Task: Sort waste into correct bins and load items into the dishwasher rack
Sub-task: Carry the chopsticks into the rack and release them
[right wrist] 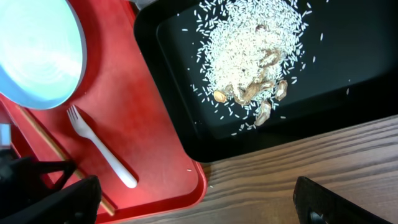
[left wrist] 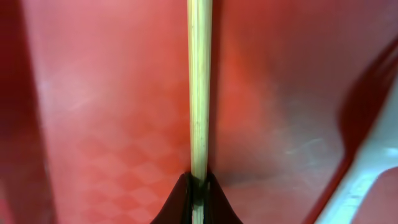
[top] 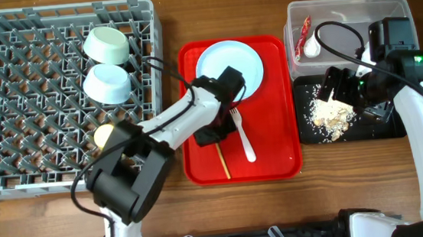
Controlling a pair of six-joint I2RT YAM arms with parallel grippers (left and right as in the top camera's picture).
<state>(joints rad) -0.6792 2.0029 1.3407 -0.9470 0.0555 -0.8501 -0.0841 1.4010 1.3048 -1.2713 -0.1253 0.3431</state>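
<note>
My left gripper [top: 208, 136] [left wrist: 199, 194] is shut on the wooden chopsticks [top: 222, 163] [left wrist: 199, 87], low over the red serving tray [top: 276, 159]. The pale blue plate [top: 228, 65] [right wrist: 37, 50] and the white fork [top: 242, 136] [right wrist: 99, 149] lie on that tray. Two mint bowls [top: 105, 45] [top: 107, 83] and the yellow cup [top: 104, 135] sit in the grey dishwasher rack [top: 11, 113]. My right gripper [top: 357, 94] [right wrist: 196, 205] is open and empty above the black tray [top: 374, 131] [right wrist: 348, 74], which holds rice crumbs [top: 331, 114] [right wrist: 249, 43].
The clear tub [top: 355, 10] at the back right holds the red-and-white wrapper [top: 303, 30] and the white scrap [top: 312, 47]. Bare wooden table [right wrist: 323, 155] lies in front of the trays. A black cable [top: 335, 35] loops over the tub.
</note>
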